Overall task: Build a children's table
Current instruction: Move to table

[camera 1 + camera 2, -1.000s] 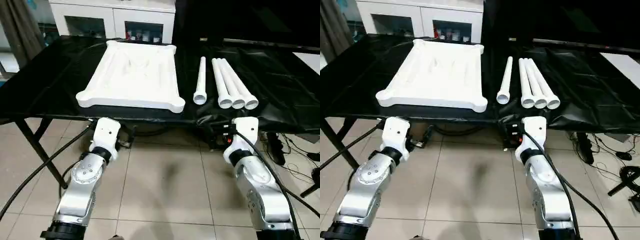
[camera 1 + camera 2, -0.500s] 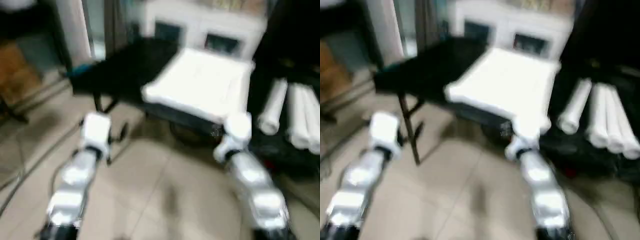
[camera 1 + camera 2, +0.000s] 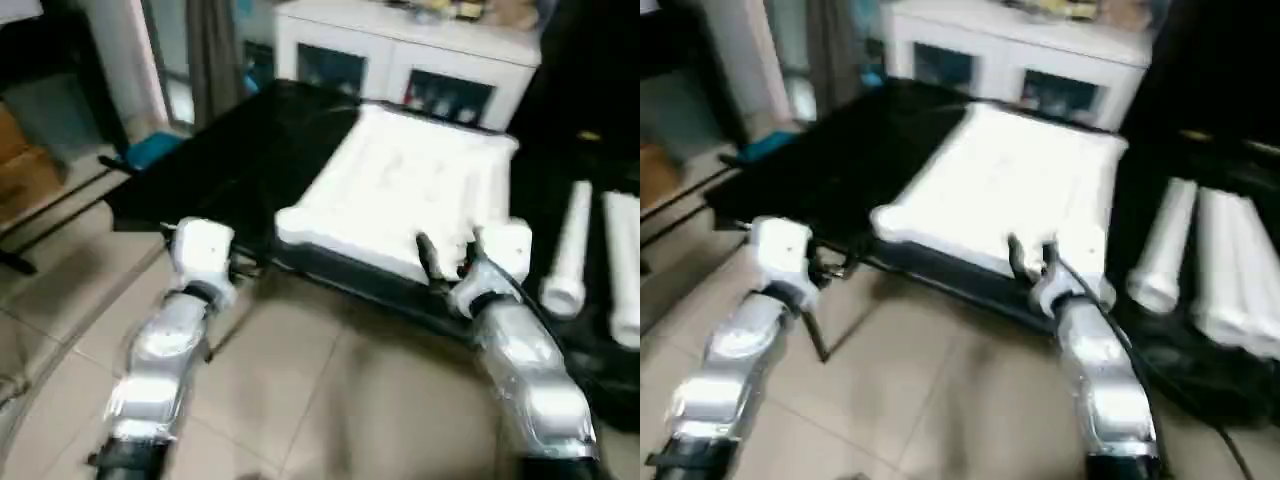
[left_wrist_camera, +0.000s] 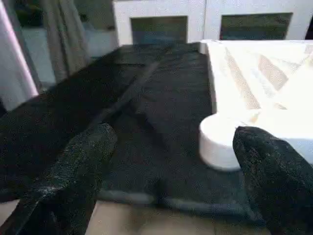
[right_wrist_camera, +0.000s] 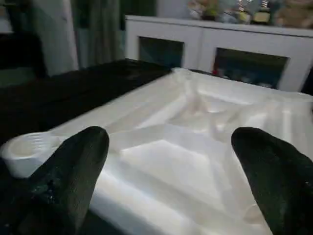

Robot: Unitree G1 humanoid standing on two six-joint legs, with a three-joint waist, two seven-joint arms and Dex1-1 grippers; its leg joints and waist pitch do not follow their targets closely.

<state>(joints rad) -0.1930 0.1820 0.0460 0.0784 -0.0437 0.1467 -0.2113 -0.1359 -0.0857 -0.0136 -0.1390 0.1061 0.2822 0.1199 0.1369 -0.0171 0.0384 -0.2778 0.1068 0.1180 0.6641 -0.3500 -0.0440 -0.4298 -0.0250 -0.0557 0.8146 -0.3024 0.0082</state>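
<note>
**A:** White cabinet with glass doors at the back, tiled floor, and a big work table under a black cover in front of it. What's on it?

**B:** So the children's table top is lying upside down on the black cover, ribbed underside facing up, round sockets at the corners. Its near edge runs right along the work table's front edge. The legs are off to the robot's right on the same cover, lying side by side. One leg sits a bit apart from the others, nearer the top.

**A:** And the arms?

**B:** Both low, in front of the work table. The right gripper is just at the near edge of the top, fingers spread wide with nothing between them. In its wrist view the two black fingers frame the ribbed underside. The left gripper is spread wide too, empty, pointing at the black cover with the top's near corner socket beside one finger. Can't tell if either one actually touches anything.
</note>
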